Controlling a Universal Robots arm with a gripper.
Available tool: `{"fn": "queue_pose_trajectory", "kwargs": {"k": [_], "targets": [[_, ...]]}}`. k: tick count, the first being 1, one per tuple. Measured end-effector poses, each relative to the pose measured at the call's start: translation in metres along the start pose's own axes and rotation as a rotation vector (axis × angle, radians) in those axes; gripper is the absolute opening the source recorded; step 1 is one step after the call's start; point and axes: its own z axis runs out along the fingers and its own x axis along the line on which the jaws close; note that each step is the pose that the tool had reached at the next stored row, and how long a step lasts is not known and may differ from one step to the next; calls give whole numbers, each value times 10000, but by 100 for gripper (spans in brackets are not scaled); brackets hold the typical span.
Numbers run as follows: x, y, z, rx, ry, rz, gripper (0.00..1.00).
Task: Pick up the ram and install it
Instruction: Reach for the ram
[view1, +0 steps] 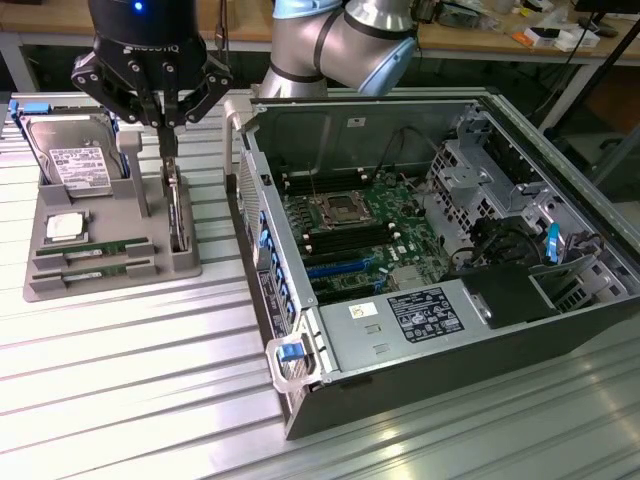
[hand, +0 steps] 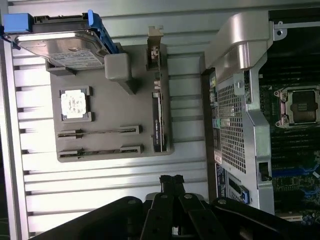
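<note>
Two ram sticks stand on edge in the slots of a grey holder tray (view1: 55, 285), one (view1: 95, 249) behind the other (view1: 90, 268); the wrist view shows them too, one ram stick (hand: 100, 131) beside the other (hand: 100, 150). My gripper (view1: 168, 150) hangs above the tray's side nearest the computer, fingers shut together with nothing between them. In the wrist view the shut gripper (hand: 171, 181) is off the tray's edge, apart from the sticks.
The tray also holds a hard drive (view1: 75, 160), a silver processor chip (view1: 65, 226) and an upright expansion card (view1: 180, 215) just below my fingers. The open computer case (view1: 440, 270) lies at the exterior view's right, with memory slots (view1: 345, 238) on its motherboard.
</note>
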Motion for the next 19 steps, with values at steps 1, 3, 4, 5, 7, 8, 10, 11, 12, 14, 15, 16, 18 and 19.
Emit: {"fn": "queue_pose_trajectory", "kwargs": {"k": [1, 3, 4, 5, 7, 8, 10, 11, 12, 14, 15, 16, 18, 19], "targets": [[21, -2, 0, -1, 0, 0, 11], [82, -6, -3, 0, 1, -1, 11], [103, -8, -3, 0, 0, -1, 11], [117, -9, -4, 1, 1, -1, 11], [157, -12, -4, 0, 0, 0, 11], [179, -14, -5, 0, 0, 0, 11], [234, -18, -6, 0, 0, -1, 11], [257, -20, -7, 0, 0, 0, 11], [276, -21, -8, 0, 0, -1, 11], [321, -24, -9, 0, 0, -1, 11], [345, -26, -10, 0, 0, 0, 11], [376, -29, -11, 0, 1, -1, 11], [436, -33, -12, 0, 0, 0, 11], [452, -34, -12, 0, 0, 0, 11]]}}
